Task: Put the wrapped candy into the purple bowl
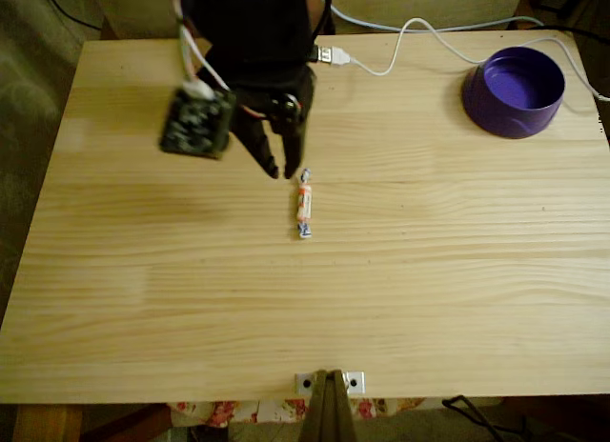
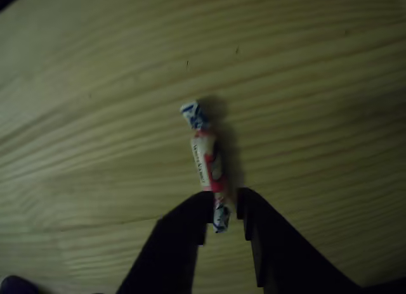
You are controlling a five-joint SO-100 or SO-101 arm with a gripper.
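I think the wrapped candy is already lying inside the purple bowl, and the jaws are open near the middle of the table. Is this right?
Not quite. The wrapped candy is not in the purple bowl; it lies on the bare table, far from the bowl, as the fixed view shows. Nor are the jaws open: the gripper is almost closed near the middle of the table, its jaws at one twisted end of the candy.

Fixed view high above table [image 1: 143, 299], other view close behind hand [image 2: 222, 208], sharing candy [image 1: 304, 206]
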